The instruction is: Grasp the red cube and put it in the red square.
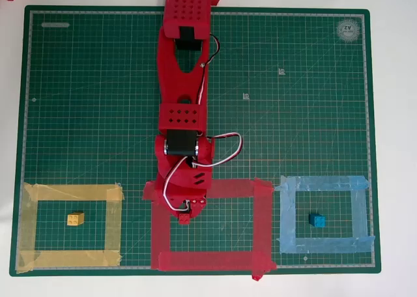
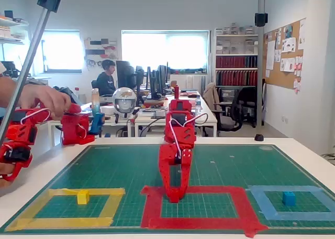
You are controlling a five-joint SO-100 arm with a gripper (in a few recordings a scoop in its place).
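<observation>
Now low over the red square (image 1: 264,225)'s top-left corner | gripper (image 1: 184,215) tips at the mat inside the frame | red cube (image 1: 185,217) seemingly at the tips, red on red | I can't tell whether jaws pinch it | yellow (image 1: 75,219) and blue (image 1: 317,220) cubes sit in own frames

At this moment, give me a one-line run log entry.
phase: placing | fingers: down inside red square, near its top-left corner | red cube: at the fingers, grip unclear | yellow cube, blue cube: in own frames

The green mat (image 1: 293,114) bears a round "A2" mark, upside down
</observation>
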